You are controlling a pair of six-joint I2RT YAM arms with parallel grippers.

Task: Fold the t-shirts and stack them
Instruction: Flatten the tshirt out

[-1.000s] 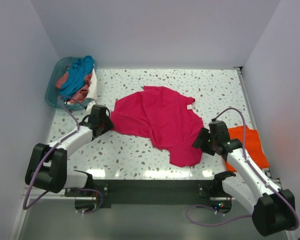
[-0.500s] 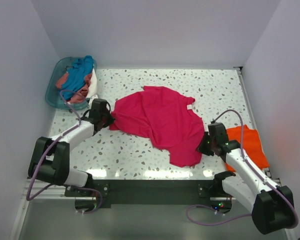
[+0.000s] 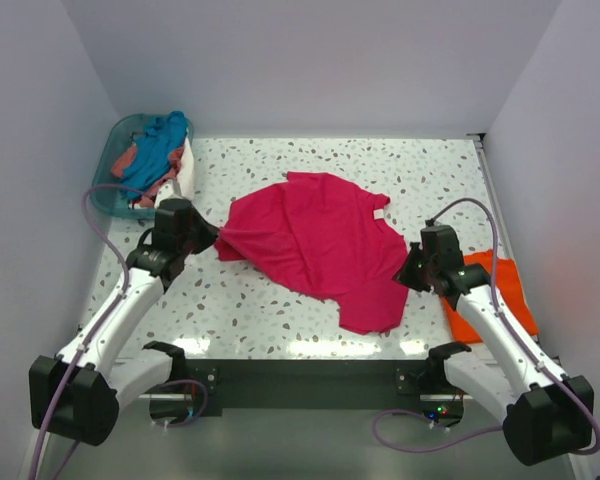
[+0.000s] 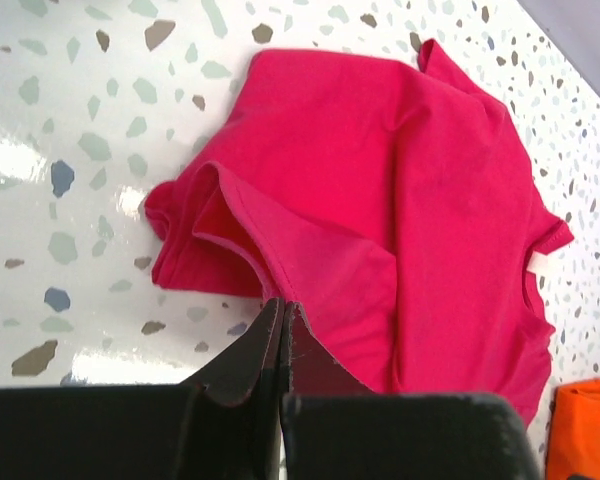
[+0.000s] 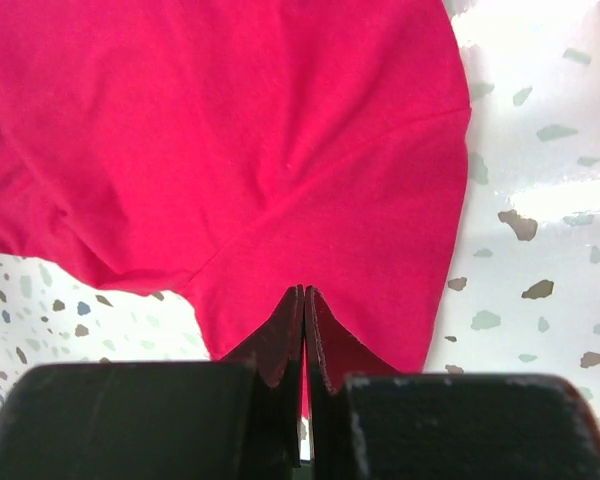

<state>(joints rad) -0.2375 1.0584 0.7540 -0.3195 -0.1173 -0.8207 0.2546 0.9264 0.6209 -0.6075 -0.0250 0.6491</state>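
Now both arms have the magenta-pink t-shirt (image 3: 315, 245) in hand: seen from the top external camera, it lies crumpled across the middle of the speckled bench (image 3: 430, 170), white neck label toward the right, with the left end effector (image 3: 208, 240) at its left edge and the right end effector (image 3: 408, 270) at its right edge. A second ago both sets of jaws stood open just short of the cloth; they have since come together, and the left arm has swung back so its elbow sits nearer the bench's front edge. An orange t-shirt (image 3: 505, 295) lies flat beside the right arm, while teal, salmon and white shirts fill the teal basin (image 3: 105, 180) at the far left corner. From the left wrist, the jaws are pressed shut on a raised ridge of pink fabric, the shirt's edge tenting up toward them. From the right wrist, the jaws are likewise shut on a fold near the hem, though how much cloth sits between them is hard to judge. With both edges pinched, the shirt looks ready to be lifted and spread flat, so folding proper has apparently yet to begin.
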